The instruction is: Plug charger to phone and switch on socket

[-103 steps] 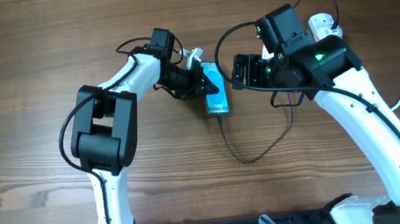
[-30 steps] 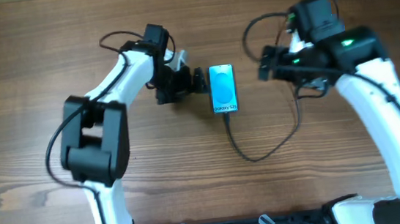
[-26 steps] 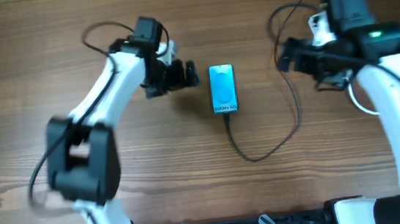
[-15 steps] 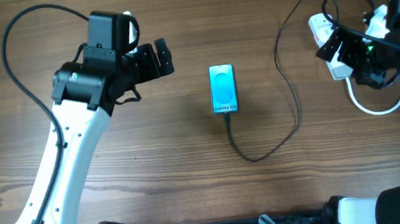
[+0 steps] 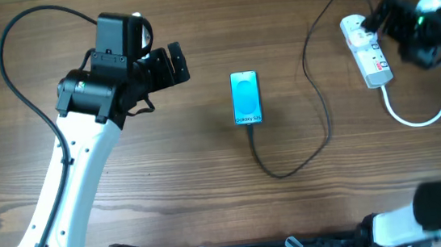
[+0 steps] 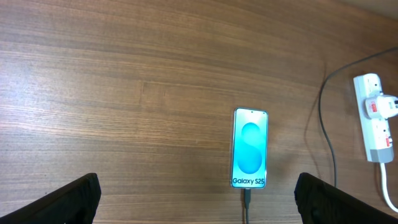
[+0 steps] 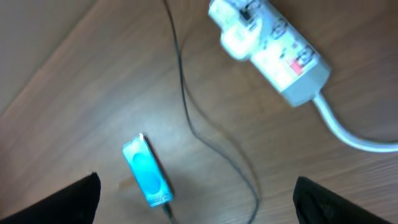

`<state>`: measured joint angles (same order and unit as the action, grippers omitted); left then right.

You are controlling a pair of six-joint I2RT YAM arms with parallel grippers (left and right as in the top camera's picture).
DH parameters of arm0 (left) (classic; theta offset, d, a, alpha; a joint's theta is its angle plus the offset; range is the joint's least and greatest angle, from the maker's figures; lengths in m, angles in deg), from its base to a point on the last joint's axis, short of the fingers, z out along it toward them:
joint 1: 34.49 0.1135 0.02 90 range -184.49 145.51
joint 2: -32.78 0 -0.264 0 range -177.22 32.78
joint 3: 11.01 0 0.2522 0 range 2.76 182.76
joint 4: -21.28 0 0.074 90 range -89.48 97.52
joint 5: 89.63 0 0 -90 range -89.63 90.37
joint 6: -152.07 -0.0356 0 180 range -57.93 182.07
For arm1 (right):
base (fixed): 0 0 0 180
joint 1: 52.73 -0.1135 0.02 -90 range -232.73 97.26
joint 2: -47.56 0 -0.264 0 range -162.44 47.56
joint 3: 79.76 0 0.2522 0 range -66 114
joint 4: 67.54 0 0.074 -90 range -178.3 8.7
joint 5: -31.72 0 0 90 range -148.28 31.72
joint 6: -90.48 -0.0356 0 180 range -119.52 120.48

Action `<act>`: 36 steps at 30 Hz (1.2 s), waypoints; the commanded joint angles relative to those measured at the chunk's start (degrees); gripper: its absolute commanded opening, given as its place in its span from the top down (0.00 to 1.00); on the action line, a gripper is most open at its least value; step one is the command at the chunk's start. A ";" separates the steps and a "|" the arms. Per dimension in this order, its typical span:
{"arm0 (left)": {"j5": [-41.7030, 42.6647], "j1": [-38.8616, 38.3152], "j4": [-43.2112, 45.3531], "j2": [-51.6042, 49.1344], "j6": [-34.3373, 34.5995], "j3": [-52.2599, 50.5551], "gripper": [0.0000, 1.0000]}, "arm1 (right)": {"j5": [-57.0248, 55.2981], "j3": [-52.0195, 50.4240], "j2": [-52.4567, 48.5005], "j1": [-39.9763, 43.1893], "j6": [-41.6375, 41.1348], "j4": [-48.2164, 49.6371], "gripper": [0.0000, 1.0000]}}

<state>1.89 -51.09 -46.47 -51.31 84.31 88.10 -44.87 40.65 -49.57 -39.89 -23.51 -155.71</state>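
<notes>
Withdrawn since half a second ago is the right gripper (image 7: 196,186): it has been carried up toward the far right edge, so that the socket (image 5: 366,51), then partly covered by it, is seen almost whole. The left gripper (image 5: 176,64), phone (image 5: 246,97) and charger (image 5: 290,169) are found where they were. A few seconds back both grippers were crowded at a tilted phone, which is now laid straight.

Nearest the base, the charger's black cable is looped on the table (image 5: 210,181), and its tip is plugged into the near end of the phone. The phone is laid flat mid-table with its turquoise screen up, and "Galaxy S25" can be read along its near edge. To its left and well apart, the left gripper is held above the wood, jaws spread wide with nothing between them.

Farther right, the cable is led up to a white adapter (image 6: 388,106) seated at the socket's far end. Red switches (image 6: 375,107) are seen on the socket, but their position cannot be told. A thick white cord (image 5: 415,117) is run from its near end off to the right. The right gripper is held high over the socket's far side, jaws fully apart and empty.
</notes>
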 commanded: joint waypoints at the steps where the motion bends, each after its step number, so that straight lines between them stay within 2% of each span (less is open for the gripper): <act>1: -0.74 0.15 0.11 0.15 0.74 0.00 0.00 | -8.44 11.47 -11.10 1.20 0.35 -5.46 0.01; 10: -0.74 0.15 0.11 0.15 0.74 0.00 0.00 | -7.76 12.85 -22.95 10.25 -6.19 -4.00 0.00; 14: -0.74 0.15 0.11 0.15 0.74 0.00 0.00 | -4.94 12.85 -25.97 12.98 -6.12 -1.92 0.00; 18: -0.74 0.15 0.11 0.15 0.74 0.00 0.00 | -8.48 11.85 -26.86 13.27 -6.03 -0.26 0.00; 21: -0.76 0.15 0.11 0.15 0.74 0.00 0.00 | -13.75 10.47 -26.95 13.27 -9.64 0.96 0.00; 28: -0.74 0.15 0.11 0.15 0.74 0.00 0.00 | -13.07 5.18 -27.17 13.27 -12.24 5.16 0.00; 36: -0.76 0.15 0.11 0.15 0.74 0.00 0.00 | -12.09 -3.69 -27.19 12.87 -12.17 14.58 0.00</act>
<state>1.86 -51.09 -46.47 -51.31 84.31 88.10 -56.45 40.21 -75.36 -26.45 -34.46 -143.41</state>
